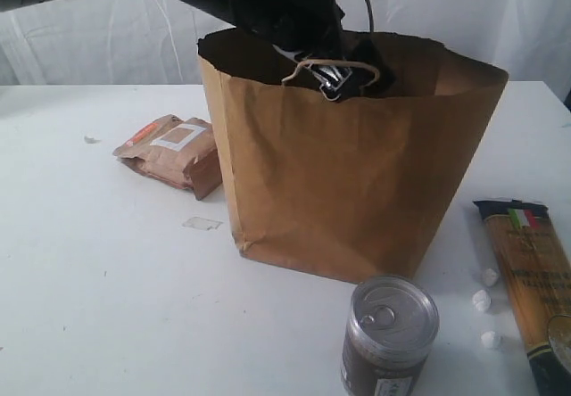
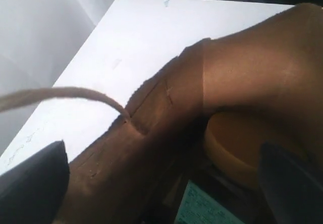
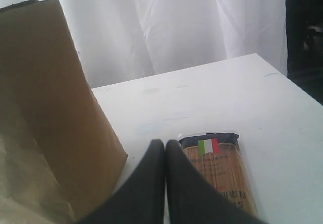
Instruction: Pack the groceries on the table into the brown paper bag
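Observation:
The brown paper bag (image 1: pixel 348 173) stands upright in the middle of the table (image 1: pixel 98 280). My left gripper (image 1: pixel 332 68) reaches down into its mouth, next to a cord handle (image 1: pixel 308 64). In the left wrist view the left gripper (image 2: pixel 164 156) is wide open and grips nothing. Below it in the bag lie a yellow lid (image 2: pixel 234 143) and a blue-green carton (image 2: pixel 202 210). Outside the bag are the brown pouch (image 1: pixel 171 152), the pull-tab can (image 1: pixel 390 332) and the spaghetti packet (image 1: pixel 532 276). My right gripper (image 3: pixel 164 144) is shut and empty, held well above the table near the spaghetti packet (image 3: pixel 218 169) and the bag (image 3: pixel 45 113).
Three small white lumps (image 1: pixel 483 301) lie between the can and the spaghetti packet. A clear scrap (image 1: pixel 202 224) lies by the bag's left foot, and a white crumb (image 1: pixel 90 139) sits farther left. White curtains (image 1: pixel 71 39) hang behind the table.

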